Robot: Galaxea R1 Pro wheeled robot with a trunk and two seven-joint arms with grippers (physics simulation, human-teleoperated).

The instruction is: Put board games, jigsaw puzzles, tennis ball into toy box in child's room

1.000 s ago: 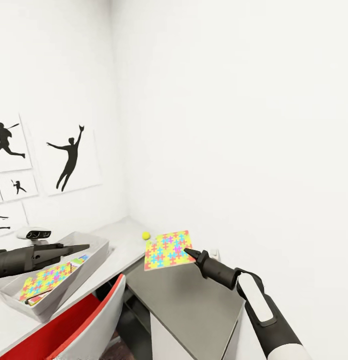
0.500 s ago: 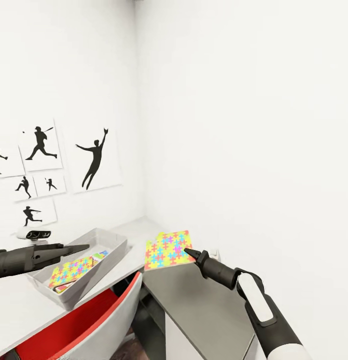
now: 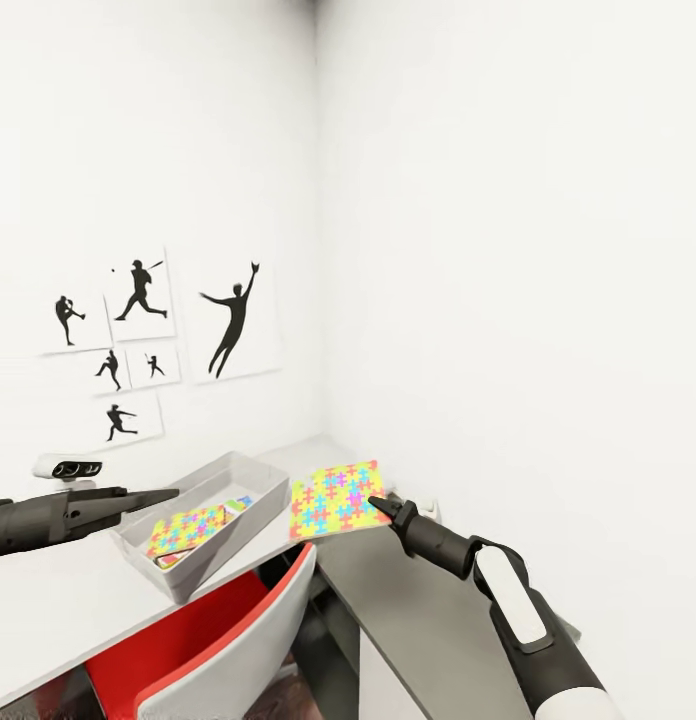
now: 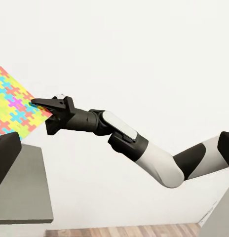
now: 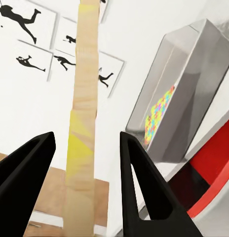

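My right gripper (image 3: 373, 503) is shut on one corner of a jigsaw puzzle (image 3: 333, 500), a flat square of yellow, blue, green and pink pieces held in the air just right of the toy box (image 3: 256, 478). The grey bin stands on the table (image 3: 58, 610) and holds another jigsaw puzzle (image 3: 186, 528) over a printed game box (image 3: 238, 503). In the right wrist view the held puzzle (image 5: 85, 113) is edge-on between my fingers, with the toy box (image 5: 193, 94) beyond. My left gripper (image 3: 156, 496) hovers open over the table left of the bin. The tennis ball is hidden.
A red and white chair (image 3: 218, 630) is tucked under the table's near edge. A low dark grey cabinet (image 3: 428, 610) stands under my right arm, in the room's corner. Black sports silhouette prints (image 3: 233, 320) hang on the white wall behind the table.
The camera has swung, so the toy box, table and prints slid right in the picture, nearer the held puzzle. The tennis ball slipped behind the puzzle. Both arms keep their pose.
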